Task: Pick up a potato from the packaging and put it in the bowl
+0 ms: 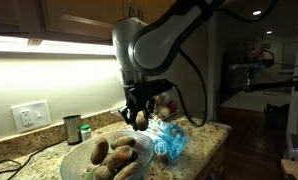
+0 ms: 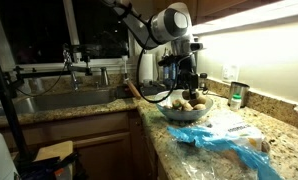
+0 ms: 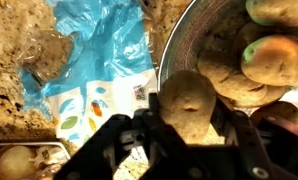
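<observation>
My gripper [image 3: 188,118] is shut on a potato [image 3: 186,103] and holds it above the near rim of the glass bowl [image 3: 179,55]. The bowl holds several potatoes [image 3: 274,58]. In both exterior views the gripper [image 1: 139,117] [image 2: 186,84] hangs just over the bowl [image 1: 74,160] [image 2: 174,113] with the potato [image 1: 140,119] between its fingers. The blue and white plastic packaging [image 3: 89,50] [image 1: 172,141] [image 2: 229,140] lies crumpled on the granite counter beside the bowl.
A metal cup [image 1: 72,128] [image 2: 237,95] and a small green-lidded jar [image 1: 85,131] stand by the wall outlet. A sink with faucet [image 2: 49,100] is beyond the counter corner. An onion-like bulb [image 3: 17,160] lies at the wrist view's lower left.
</observation>
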`<state>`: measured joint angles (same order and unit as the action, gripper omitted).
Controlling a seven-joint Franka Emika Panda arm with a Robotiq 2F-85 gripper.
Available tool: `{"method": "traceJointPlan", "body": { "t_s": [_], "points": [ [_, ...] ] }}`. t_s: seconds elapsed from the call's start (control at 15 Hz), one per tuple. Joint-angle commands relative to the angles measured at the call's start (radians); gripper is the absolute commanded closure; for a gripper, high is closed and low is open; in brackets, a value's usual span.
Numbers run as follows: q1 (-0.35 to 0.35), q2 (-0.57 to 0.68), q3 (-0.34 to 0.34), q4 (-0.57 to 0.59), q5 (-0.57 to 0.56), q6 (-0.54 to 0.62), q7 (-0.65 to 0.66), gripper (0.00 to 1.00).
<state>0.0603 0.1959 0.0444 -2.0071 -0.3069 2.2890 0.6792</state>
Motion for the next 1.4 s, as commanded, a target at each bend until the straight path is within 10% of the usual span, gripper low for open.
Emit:
{"method": "traceJointPlan", "body": {
  "t_s": [0.0, 1.33],
  "points": [
    [0.026, 0.038, -0.011, 0.068, 0.031, -0.056, -0.081, 0.75],
    [0.059, 0.244, 0.000, 0.349, 0.143, -0.161, -0.456, 0.75]
  ]
}}
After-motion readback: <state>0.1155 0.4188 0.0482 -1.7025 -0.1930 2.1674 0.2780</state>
